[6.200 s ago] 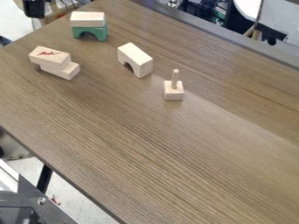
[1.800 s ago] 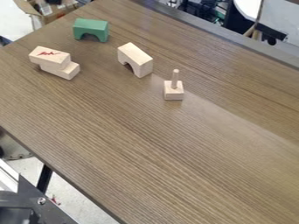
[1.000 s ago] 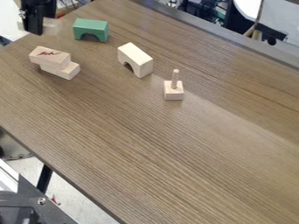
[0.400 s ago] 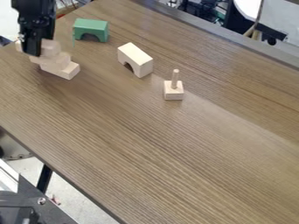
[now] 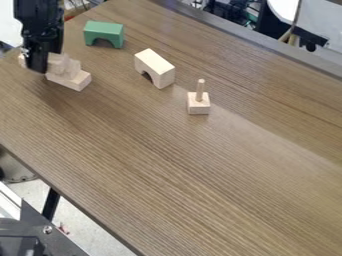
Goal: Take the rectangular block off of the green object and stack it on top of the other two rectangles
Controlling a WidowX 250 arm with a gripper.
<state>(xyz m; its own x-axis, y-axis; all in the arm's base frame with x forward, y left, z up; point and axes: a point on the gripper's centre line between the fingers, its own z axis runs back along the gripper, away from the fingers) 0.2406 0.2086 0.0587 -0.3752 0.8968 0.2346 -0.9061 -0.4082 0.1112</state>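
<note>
I'm gripping the rectangular block (image 5: 56, 62) in the gripper (image 5: 36, 63), right over the two stacked rectangles (image 5: 75, 80). The green arch (image 5: 104, 31) is sitting bare, so the lifting-off is done; squaring up, letting go and backing away are remaining. The wooden arch (image 5: 155, 62) and the peg stand (image 5: 198, 106) are standing aside, not blocking me, but my gripper is hiding part of the stack.

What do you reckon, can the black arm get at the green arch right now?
Probably not yet: the tool seems to hold a wooden block, though nothing sits on the green arch.
</note>
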